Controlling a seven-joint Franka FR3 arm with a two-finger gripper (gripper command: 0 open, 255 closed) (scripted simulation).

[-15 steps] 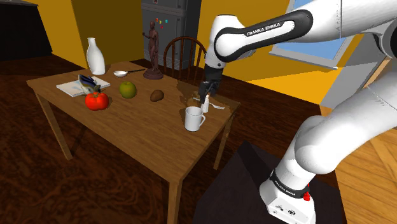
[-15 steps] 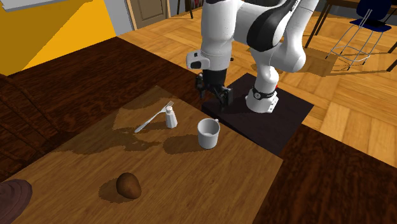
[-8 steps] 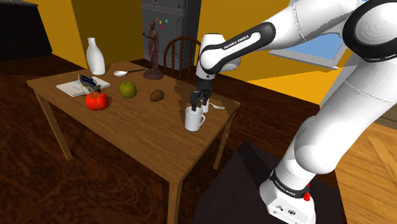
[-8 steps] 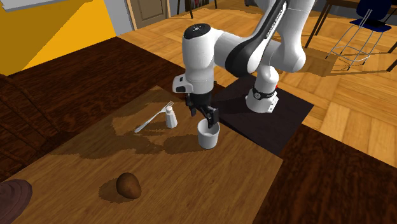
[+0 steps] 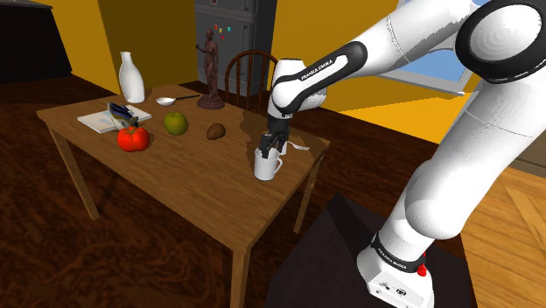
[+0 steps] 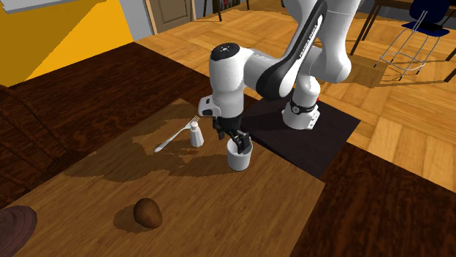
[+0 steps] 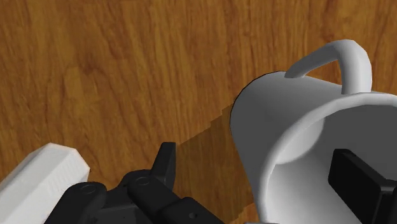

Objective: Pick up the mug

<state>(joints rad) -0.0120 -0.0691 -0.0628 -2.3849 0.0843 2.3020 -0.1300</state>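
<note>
A white mug (image 5: 266,166) stands upright on the wooden table (image 5: 201,188), near the edge closest to the stand. My black gripper (image 5: 270,150) hangs right over its rim, fingers pointing down. From the second exterior view the gripper (image 6: 239,142) dips into the top of the mug (image 6: 238,158). The wrist view shows the mug (image 7: 286,121) with its handle turned away from the hand. My gripper (image 7: 261,175) is open and straddles the mug's wall: one finger is inside the cup, the other stands outside, apart from the wall.
A white shaker (image 6: 196,134) and a fork (image 6: 174,135) lie just beside the mug. Farther along the table sit a brown lump (image 5: 216,132), a green apple (image 5: 176,123), a tomato (image 5: 133,138), a book (image 5: 103,120), a white vase (image 5: 131,77) and a dark figurine (image 5: 210,72). A chair (image 5: 254,77) stands behind.
The gripper has swung from above the shaker over to the mug and come down, so that one finger now sits inside the rim. The mug has not moved.
</note>
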